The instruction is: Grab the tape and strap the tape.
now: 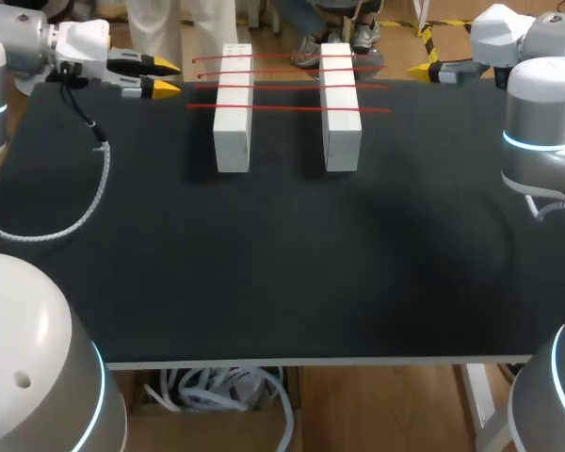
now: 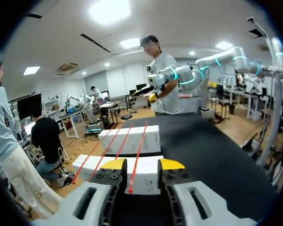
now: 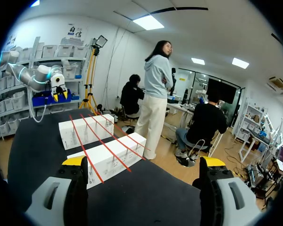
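Two white blocks [image 1: 233, 113] [image 1: 341, 113] stand side by side at the table's far end, with several thin red tape strips [image 1: 287, 107] lying across both. My left gripper [image 1: 168, 77] hovers just left of the strips' ends, its yellow fingers narrowed but apart. In the left wrist view one red strip [image 2: 137, 157] runs over the near block [image 2: 144, 175] and ends in the gap of the left gripper [image 2: 142, 165], touching neither finger. My right gripper [image 1: 420, 68] hangs right of the blocks. In its own view the right gripper [image 3: 144, 162] stands wide open, the blocks [image 3: 108, 160] ahead of it.
A white coiled cable [image 1: 85, 202] from my left arm droops onto the black table [image 1: 292, 273] at its left side. The table's front edge [image 1: 311, 361] runs across the lower head view.
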{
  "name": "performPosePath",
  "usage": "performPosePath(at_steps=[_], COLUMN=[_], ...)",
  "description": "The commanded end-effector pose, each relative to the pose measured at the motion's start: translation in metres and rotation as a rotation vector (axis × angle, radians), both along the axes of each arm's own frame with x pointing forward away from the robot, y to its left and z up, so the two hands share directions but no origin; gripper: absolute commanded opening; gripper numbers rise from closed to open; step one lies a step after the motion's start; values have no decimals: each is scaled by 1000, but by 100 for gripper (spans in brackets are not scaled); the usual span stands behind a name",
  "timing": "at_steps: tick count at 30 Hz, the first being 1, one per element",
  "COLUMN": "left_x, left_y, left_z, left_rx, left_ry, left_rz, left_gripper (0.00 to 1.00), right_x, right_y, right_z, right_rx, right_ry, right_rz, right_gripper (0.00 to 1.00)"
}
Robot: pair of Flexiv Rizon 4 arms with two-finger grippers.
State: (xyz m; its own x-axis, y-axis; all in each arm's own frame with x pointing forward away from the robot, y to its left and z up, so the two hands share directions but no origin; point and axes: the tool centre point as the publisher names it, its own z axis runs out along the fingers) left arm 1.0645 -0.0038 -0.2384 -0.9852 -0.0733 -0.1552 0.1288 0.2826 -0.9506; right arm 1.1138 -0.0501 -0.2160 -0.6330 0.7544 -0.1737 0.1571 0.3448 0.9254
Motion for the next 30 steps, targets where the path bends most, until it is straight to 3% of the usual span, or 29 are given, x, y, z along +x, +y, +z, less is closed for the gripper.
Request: performPosePath(at_steps=[1, 2, 5, 7, 11, 23, 30], left_x=[8, 8, 9, 10, 11, 23, 31], left_y=[-3, -3, -7, -10, -15, -26, -25], left_z=[-5, -6, -10, -13, -19, -44, -52], left_rx=[-3, -1, -2, -6, -15, -59, -78], left_ry=[11, 13, 19, 22, 32, 98, 101], left_rz=[-51, -56, -68, -73, -88, -92, -91], left_gripper=[24, 29, 23, 32, 38, 41, 44], right_x=[0, 0, 0, 0, 0, 0, 0], right_y=[0, 0, 0, 0, 0, 0, 0], right_z=[0, 0, 0, 0, 0, 0, 0], right_rx=[0, 0, 0, 0, 0, 0, 0], right_ry=[0, 0, 0, 0, 0, 0, 0], right_rz=[0, 0, 0, 0, 0, 0, 0], right_gripper=[100, 100, 100, 100, 100, 100, 100])
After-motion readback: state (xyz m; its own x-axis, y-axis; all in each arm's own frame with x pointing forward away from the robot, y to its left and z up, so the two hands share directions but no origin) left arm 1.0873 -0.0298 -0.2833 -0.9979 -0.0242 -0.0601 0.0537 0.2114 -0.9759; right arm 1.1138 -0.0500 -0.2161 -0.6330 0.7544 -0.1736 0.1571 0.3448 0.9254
